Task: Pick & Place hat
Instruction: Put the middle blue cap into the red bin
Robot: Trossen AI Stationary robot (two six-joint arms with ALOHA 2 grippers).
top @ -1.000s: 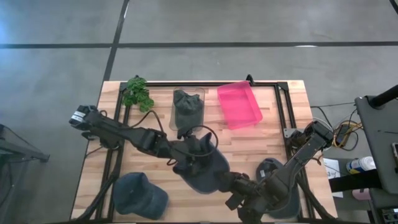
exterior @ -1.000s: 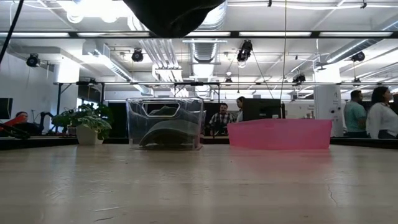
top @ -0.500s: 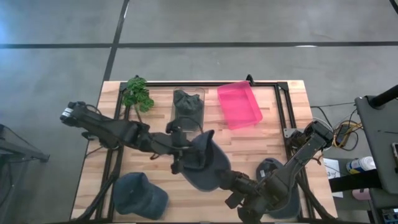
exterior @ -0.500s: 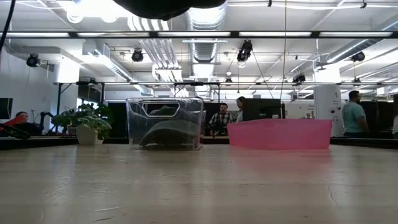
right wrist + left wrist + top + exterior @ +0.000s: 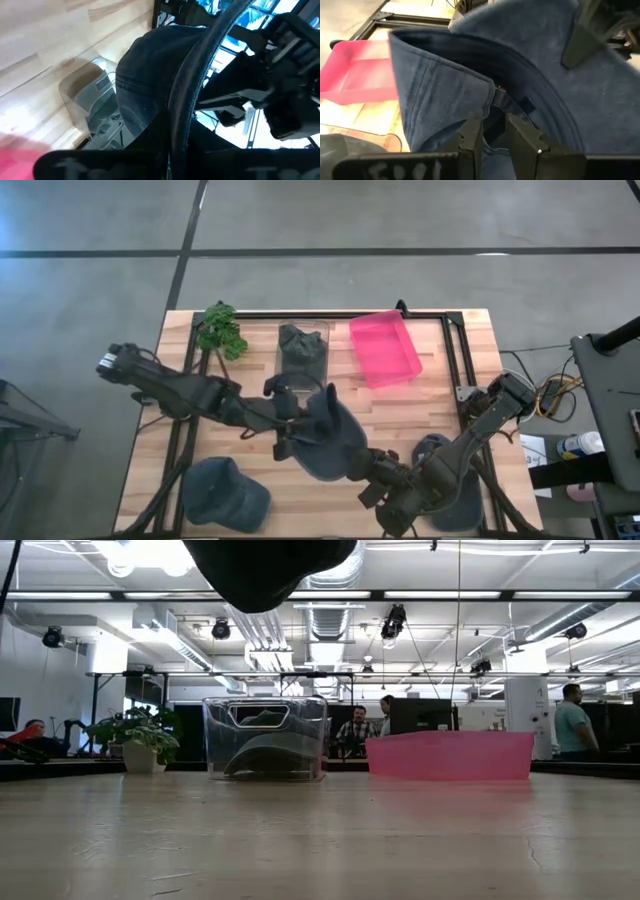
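A blue-grey hat (image 5: 335,445) hangs in the air over the table's middle, between my two grippers. In the low view only its dark underside (image 5: 265,570) shows, at the top. My left gripper (image 5: 290,430) comes from the table's left and holds the hat's rear edge (image 5: 494,127). My right gripper (image 5: 368,470) comes from the near right and is shut on the hat's opposite side (image 5: 170,150). A second hat (image 5: 225,492) lies crown up at the near left. A third (image 5: 445,485) lies under my right arm. My left gripper pinches the hat's rear rim by the strap (image 5: 496,97) between its two fingers (image 5: 472,135). It comes from the table's left, slanting down. The hat is lifted clear of the table, its crown bulging away from the fingers. My right gripper is shut on the hat's brim (image 5: 190,90), which runs edge-on down into the fingers. The gripper's own body hides the place of contact. It comes from the table's near right side, and the hat is clear of the table.
A clear bin (image 5: 303,355) with a dark hat inside stands at the far middle. A pink tray (image 5: 385,348) lies to its right and a small plant (image 5: 220,328) at the far left. Black frame rails run along the table's edges.
My left gripper has drawn back toward the table's left edge and risen a little, keeping its hold on the hat. The hat's left side has been pulled up and folded narrower. The right side has stayed with my right gripper, still clear of the table.
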